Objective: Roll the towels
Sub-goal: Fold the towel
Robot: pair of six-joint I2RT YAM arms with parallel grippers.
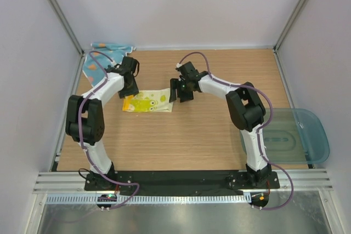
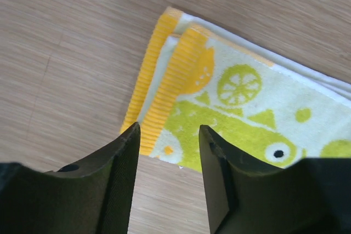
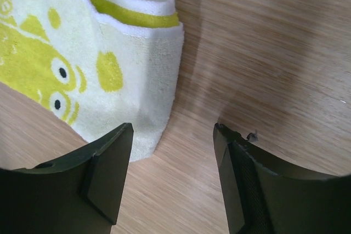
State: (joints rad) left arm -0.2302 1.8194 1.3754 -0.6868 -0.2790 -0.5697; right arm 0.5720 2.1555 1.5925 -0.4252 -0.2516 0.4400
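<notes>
While it lay folded into a flat strip left of the middle of the wooden table, the yellow towel had a gripper at each end. The left gripper hung over its orange-striped end, jaws spread, gripping nothing. The right gripper stood at the opposite folded end, jaws likewise apart, one finger over cloth, the other over bare wood. The light blue towel sat crumpled in the far left corner. A clear bluish tub rested at the right edge.
</notes>
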